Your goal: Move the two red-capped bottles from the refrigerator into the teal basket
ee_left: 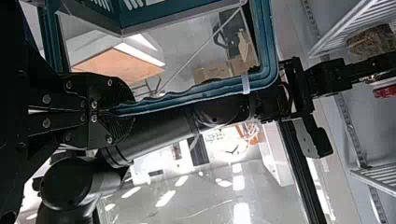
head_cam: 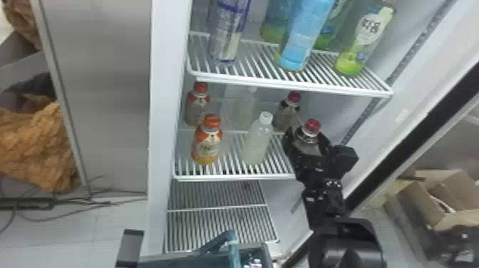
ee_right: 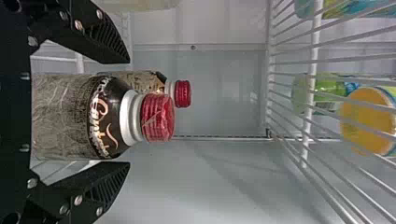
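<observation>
Bottle (ee_right: 67, 116), front red-capped one, upright between fingers of right gripper (ee_right: 129, 112), set wide, one each side; long axis vertical, so squeeze should go across it. Right arm clearly nearer. Rear bottle (ee_right: 135, 80) just behind, deeper in fridge (head_cam: 162, 107). Left gripper (ee_left: 132, 110) narrow, holding handle (ee_left: 201, 93) of basket (ee_left: 159, 15), lower, outside shelves

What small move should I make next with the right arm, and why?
I'd probably close the right gripper gently on the front red-capped bottle before lifting: its open fingers stand on either side of the bottle, with a gap still showing on one side, and the red cap rises above them. The left gripper already holds the teal basket's handle.
</observation>
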